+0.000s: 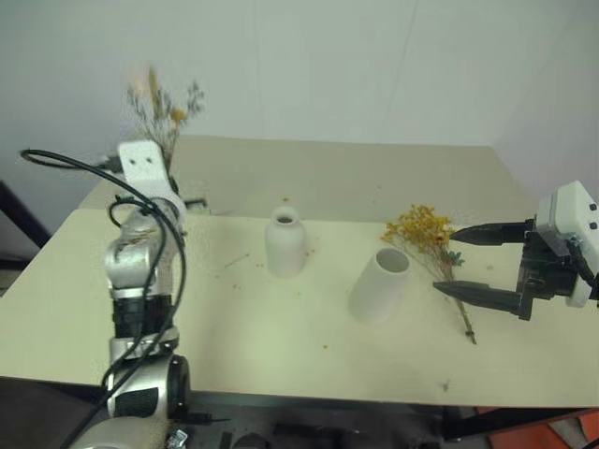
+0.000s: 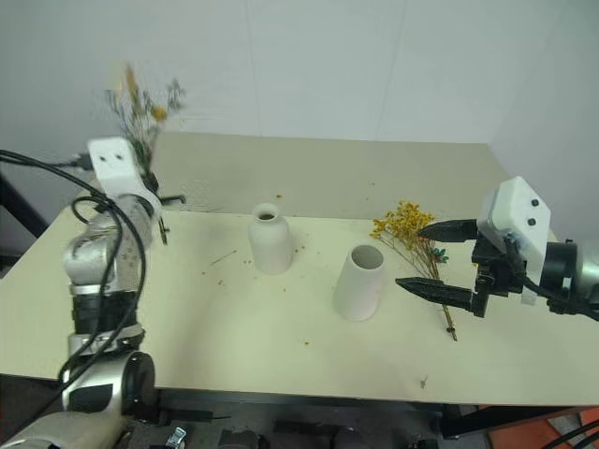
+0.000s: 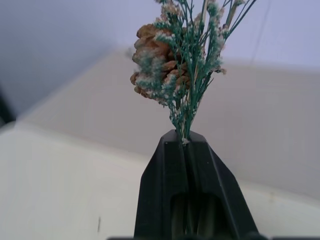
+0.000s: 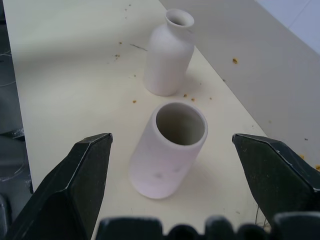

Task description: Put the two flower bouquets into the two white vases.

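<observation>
My left gripper [image 3: 185, 142] is shut on the stems of the small dried bouquet [image 1: 164, 108]. It holds this bunch of grey-green sprigs upright, high above the table's far left corner. The yellow bouquet [image 1: 421, 229] lies flat on the table at the right, its thin stems pointing toward the near edge. My right gripper [image 1: 444, 261] is open, high above the table; it does not touch those stems. The short bottle-shaped white vase [image 1: 285, 243] and the taller wide-mouthed white vase [image 1: 379, 285] stand upright mid-table. The tall one is empty.
Small dry crumbs are scattered on the pale table [image 1: 234, 327] around the vases. A second tabletop [image 1: 356, 173] adjoins it at the back, against a white wall. A black cable [image 1: 140, 201] loops around my left arm.
</observation>
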Controlling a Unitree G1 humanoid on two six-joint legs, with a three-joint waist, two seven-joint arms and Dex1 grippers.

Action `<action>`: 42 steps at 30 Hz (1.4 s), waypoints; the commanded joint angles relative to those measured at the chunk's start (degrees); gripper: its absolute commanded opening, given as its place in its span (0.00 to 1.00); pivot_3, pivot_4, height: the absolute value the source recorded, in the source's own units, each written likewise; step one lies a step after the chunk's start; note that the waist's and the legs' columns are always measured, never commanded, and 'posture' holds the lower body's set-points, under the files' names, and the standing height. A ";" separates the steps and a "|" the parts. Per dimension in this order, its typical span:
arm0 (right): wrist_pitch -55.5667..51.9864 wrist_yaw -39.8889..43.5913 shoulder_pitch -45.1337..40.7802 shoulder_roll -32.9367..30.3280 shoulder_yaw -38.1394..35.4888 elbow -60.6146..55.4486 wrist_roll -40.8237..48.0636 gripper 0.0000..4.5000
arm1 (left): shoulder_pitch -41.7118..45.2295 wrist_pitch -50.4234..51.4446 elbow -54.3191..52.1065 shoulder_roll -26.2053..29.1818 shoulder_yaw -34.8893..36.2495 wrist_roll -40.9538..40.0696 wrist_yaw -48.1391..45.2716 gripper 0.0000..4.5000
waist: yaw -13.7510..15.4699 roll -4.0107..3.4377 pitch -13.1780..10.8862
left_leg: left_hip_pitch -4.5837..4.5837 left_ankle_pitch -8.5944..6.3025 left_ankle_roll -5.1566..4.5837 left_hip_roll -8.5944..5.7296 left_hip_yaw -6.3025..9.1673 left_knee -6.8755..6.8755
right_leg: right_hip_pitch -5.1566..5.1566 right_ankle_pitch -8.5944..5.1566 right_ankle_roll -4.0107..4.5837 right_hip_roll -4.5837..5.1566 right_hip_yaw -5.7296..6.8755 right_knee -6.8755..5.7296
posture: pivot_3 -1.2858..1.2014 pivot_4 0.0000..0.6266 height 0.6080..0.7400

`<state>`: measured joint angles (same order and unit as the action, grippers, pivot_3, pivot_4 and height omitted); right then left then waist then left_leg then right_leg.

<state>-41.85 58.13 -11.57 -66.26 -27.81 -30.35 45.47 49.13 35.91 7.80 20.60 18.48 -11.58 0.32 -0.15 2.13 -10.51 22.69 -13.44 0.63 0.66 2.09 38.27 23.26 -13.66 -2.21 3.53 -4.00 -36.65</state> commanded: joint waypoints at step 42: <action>-5.68 -15.58 18.91 6.14 -19.26 -19.25 8.44 1.00 | 22.52 -36.38 56.81 -5.95 6.41 -19.14 -76.51 0.00 | -0.71 0.01 0.00 | 0.15 0.00 -0.03 0.03 0.05 0.11 | 0.02 0.00 -0.08 -0.06 0.07 0.01 | 0.52 0.24 1.00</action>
<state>-48.15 43.16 7.57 -59.37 -45.93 -49.32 54.23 71.78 -0.35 66.18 14.04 25.78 -31.51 -74.81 -0.86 2.14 -10.51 22.83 -13.44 0.61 0.69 2.13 38.38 23.28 -13.66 -2.30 3.46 -3.93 -36.64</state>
